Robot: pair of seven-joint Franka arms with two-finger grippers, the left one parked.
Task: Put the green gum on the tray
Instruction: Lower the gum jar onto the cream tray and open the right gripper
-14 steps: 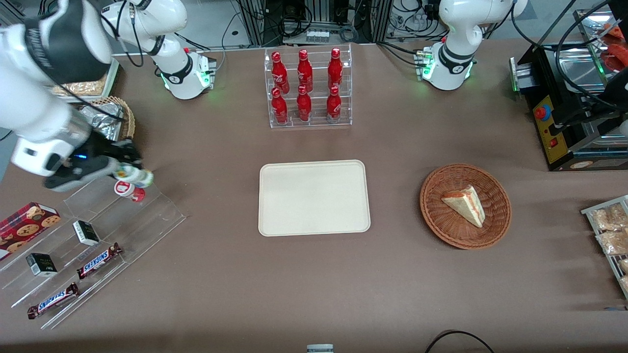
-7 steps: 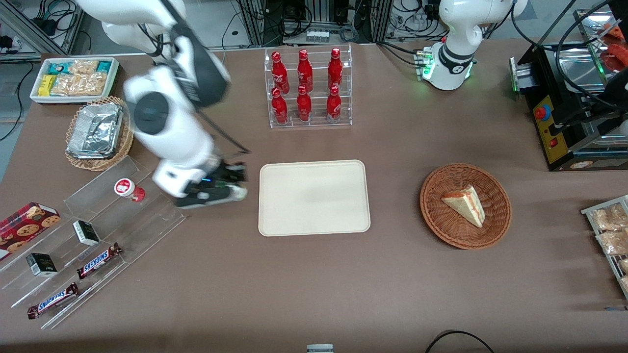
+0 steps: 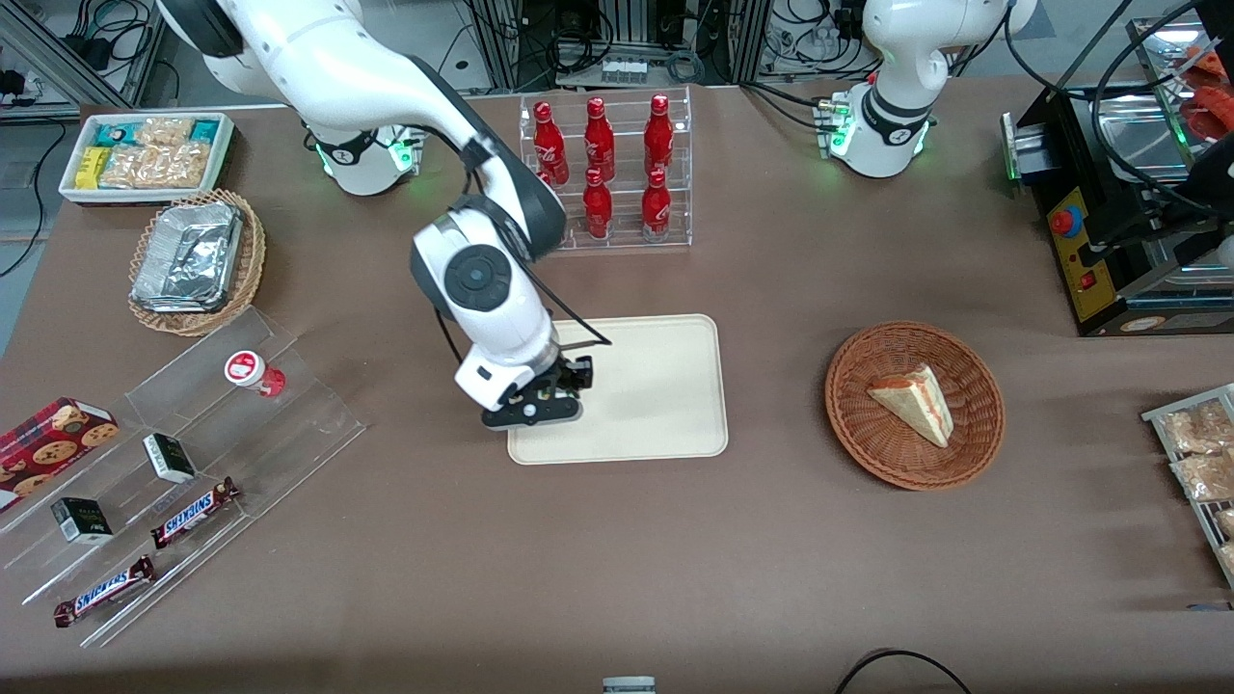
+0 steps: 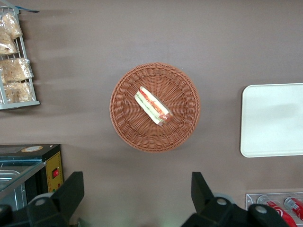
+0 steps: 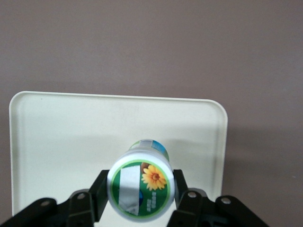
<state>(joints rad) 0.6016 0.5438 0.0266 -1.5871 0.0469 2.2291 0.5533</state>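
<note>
The green gum (image 5: pixel 141 187) is a small white bottle with a green label and a sunflower on its round lid. My right gripper (image 5: pixel 141 191) is shut on it, a black finger (image 5: pixel 102 189) pressing each side. Bottle and gripper hang above the cream-beige tray (image 5: pixel 66 132). In the front view the gripper (image 3: pixel 545 390) hovers over the tray (image 3: pixel 656 386) at its end toward the working arm, near the corner closest to the camera; the wrist hides the bottle there. The tray's surface is bare.
A red-lidded bottle (image 3: pixel 253 372) stands on a clear acrylic stand (image 3: pixel 241 434) with snack bars and boxes. A rack of red cola bottles (image 3: pixel 603 173) stands farther back than the tray. A wicker basket with a sandwich (image 3: pixel 914 405) sits toward the parked arm's end.
My right arm has swung from the acrylic stand across the table to above the tray, carrying the green gum with it. The red-lidded bottle stayed on the stand.
</note>
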